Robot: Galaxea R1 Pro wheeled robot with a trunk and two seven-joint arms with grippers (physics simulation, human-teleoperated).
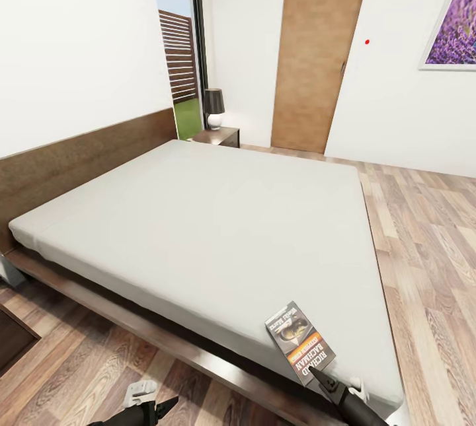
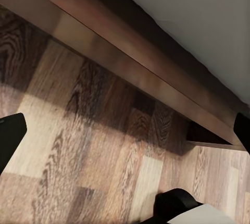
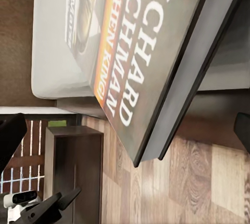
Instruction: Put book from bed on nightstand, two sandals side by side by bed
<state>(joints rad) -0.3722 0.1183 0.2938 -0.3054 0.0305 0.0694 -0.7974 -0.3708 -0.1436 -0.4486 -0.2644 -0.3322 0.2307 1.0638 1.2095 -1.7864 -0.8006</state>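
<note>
The book (image 1: 301, 341) lies on the bed's (image 1: 198, 221) near corner, tilted up at its near end, where the right gripper (image 1: 322, 378) meets it; whether its jaws clamp it I cannot tell. The left gripper (image 1: 158, 407) hangs over the floor (image 1: 92, 373), jaws apart.

A home bedroom: a wide bed (image 1: 198, 228), a nightstand (image 1: 218, 137) with a lamp (image 1: 213, 107), a lavender picture (image 1: 455, 20).

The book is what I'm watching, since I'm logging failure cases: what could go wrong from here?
The book lies near the mattress corner of the bed; a nudge from the right gripper, at its near edge, could push it away or off the side. The nightstand with its lamp stands beyond the far side, so a weak grip could drop it on the way.
</note>
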